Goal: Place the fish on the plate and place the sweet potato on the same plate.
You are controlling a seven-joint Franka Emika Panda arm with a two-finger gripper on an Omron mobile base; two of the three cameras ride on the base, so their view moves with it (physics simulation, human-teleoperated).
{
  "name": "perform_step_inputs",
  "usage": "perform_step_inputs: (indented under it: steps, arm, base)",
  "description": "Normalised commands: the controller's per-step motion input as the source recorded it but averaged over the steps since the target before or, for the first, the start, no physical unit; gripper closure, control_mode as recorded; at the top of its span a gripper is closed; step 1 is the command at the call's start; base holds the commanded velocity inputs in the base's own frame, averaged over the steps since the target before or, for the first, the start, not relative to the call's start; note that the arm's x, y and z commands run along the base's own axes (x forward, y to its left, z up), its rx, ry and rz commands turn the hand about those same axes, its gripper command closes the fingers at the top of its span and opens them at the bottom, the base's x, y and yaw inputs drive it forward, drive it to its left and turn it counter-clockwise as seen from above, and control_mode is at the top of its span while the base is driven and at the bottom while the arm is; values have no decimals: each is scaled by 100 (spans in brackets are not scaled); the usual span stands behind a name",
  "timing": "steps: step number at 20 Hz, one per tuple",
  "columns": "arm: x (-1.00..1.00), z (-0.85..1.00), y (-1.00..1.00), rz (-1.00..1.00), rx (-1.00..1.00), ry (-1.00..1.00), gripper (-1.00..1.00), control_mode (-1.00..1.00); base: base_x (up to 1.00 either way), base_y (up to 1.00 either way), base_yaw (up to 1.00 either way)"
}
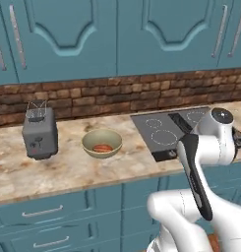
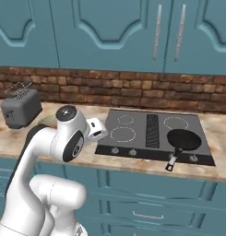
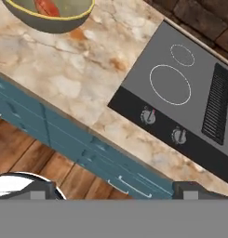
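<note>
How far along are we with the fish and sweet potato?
Nothing looks done yet. The sweet potato lies in the yellowish-green bowl on the counter, between the toaster and the cooktop. The gripper is open and empty, its fingers above the counter's front edge. Left: both items onto the plate.

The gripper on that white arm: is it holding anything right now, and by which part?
Nothing. The gripper is open, its two dark finger tips wide apart over the marbled stone counter's front edge, with nothing between them.
</note>
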Motion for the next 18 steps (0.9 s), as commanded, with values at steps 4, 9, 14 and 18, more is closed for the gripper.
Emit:
perform_step_inputs:
  steps: [4,9,14,18]
  arm:
    - [0,0,0,0,0,0,-100,100]
    - [0,0,0,0,0,0,-100,100]
    - [0,0,0,0,0,0,-100,100]
    - [12,0,11,0,-2,10,-100,-100]
  base:
    - [74,100,0]
    - [64,84,-1]
    - [89,48,-4]
    - [57,33,-2]
